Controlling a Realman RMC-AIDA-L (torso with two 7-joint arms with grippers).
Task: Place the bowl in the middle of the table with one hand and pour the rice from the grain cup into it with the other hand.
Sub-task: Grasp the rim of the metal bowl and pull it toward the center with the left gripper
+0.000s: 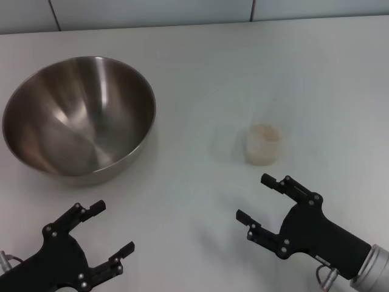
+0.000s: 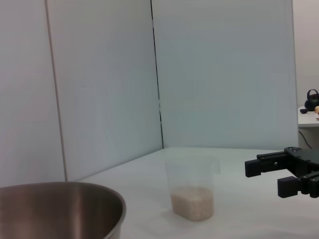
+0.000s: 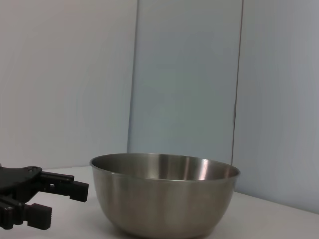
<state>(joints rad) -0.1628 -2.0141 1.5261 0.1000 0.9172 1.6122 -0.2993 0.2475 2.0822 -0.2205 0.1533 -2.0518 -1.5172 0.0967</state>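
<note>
Head view first: we're looking at the big round shiny stainless-steel mixing bowl (image 1: pixel 79 115) sitting out at about 10 o'clock on the plain white smooth table (image 1: pixel 243 67), empty and well off centre. The small frosted translucent plastic grain cup (image 1: pixel 264 144) is standing upright at roughly 2 o'clock, with the pale beige rice (image 2: pixel 193 202) filling only its bottom part.

Our black two-finger left gripper (image 1: pixel 100 234) is hanging at 7 o'clock, jaws spread wide, holding nothing, short of the bowl. Our black two-finger right gripper (image 1: pixel 264 198) is at 5 o'clock, also spread wide and empty, just near the cup but not touching it.

We're reckoning nothing's been moved yet, so the bowl comes first. Best bet is pinching the near rim with the left gripper, one finger inside and one outside, and sliding it toward the middle instead of lifting, since that thin steel wall looks slippery. We're leaving room so the bowl isn't bumping the cup. For the cup, we're thinking a gentle squeeze around mid-height, since soft plastic might buckle.

Labels or writing: we're not spotting any on anything.
</note>
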